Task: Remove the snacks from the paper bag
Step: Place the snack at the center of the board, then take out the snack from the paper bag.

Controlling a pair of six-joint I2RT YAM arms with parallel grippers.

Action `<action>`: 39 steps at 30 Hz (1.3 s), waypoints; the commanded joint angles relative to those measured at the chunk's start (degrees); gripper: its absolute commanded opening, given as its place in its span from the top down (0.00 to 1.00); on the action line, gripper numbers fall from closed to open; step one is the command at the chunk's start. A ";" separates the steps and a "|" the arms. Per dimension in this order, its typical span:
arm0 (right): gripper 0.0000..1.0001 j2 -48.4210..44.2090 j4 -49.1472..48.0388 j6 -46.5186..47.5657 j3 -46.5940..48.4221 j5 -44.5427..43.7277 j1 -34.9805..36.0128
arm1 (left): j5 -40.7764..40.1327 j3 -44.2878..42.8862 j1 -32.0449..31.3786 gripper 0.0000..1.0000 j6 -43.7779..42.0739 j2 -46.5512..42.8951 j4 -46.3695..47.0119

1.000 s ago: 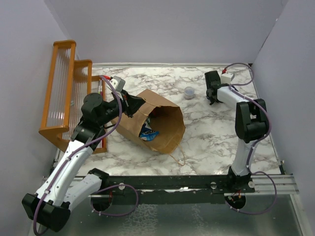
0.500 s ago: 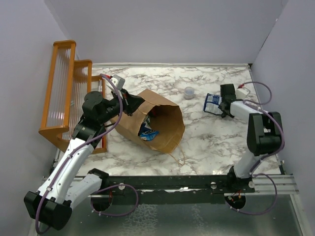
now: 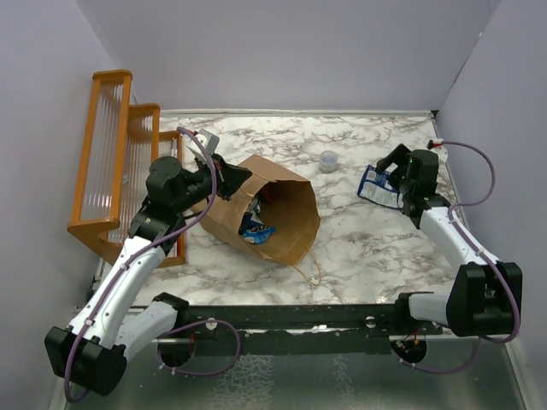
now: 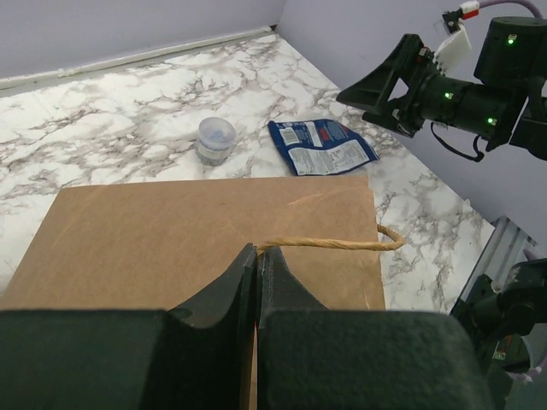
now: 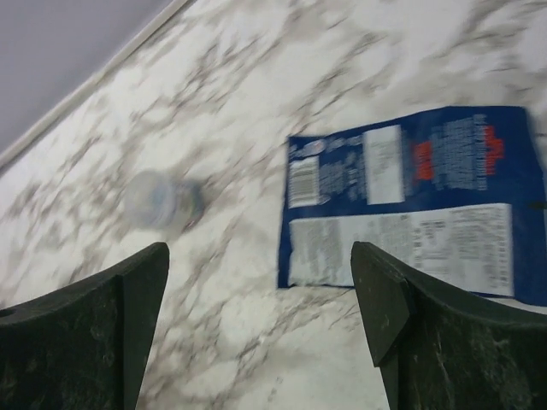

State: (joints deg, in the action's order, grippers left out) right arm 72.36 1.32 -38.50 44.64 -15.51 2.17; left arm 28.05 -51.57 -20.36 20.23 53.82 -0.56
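At three o'clock on the table [image 3: 342, 243], the right gripper [image 5: 258, 256] now gapes, its blue snack [image 3: 377, 186] just released flat; the left gripper [image 4: 256, 273] pinches the paper bag [image 3: 291, 209], packets [image 3: 256, 229] remaining inside.

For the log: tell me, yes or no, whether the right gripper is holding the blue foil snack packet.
No: the right gripper is open and empty, and the blue foil packet lies flat on the marble table.
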 commanded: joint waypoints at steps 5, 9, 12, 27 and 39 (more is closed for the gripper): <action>0.12 -5.15 -7.91 9.36 -3.54 38.25 0.37 | 1.36 0.92 0.32 1.00 -1.02 -4.11 -1.99; 0.12 -7.37 -10.94 11.31 -4.57 50.10 1.35 | 0.96 1.03 0.27 1.00 -0.01 -5.74 -3.78; 0.12 -10.55 -13.09 13.89 -4.91 54.20 6.48 | -0.69 0.88 0.25 1.00 0.83 -6.71 -5.02; 0.11 -20.43 -19.43 33.06 -8.89 52.58 36.06 | -0.57 -0.98 0.28 1.00 3.65 -7.00 -6.88; 0.10 -6.59 -41.18 69.44 -13.95 43.35 49.94 | -1.13 -3.18 0.29 1.00 4.57 -6.51 -8.40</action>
State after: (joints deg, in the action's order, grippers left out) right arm 62.48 -25.43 10.52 34.57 31.55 51.46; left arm 27.38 -52.23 -20.36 24.45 47.46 -8.32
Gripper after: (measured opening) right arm 0.891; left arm 0.019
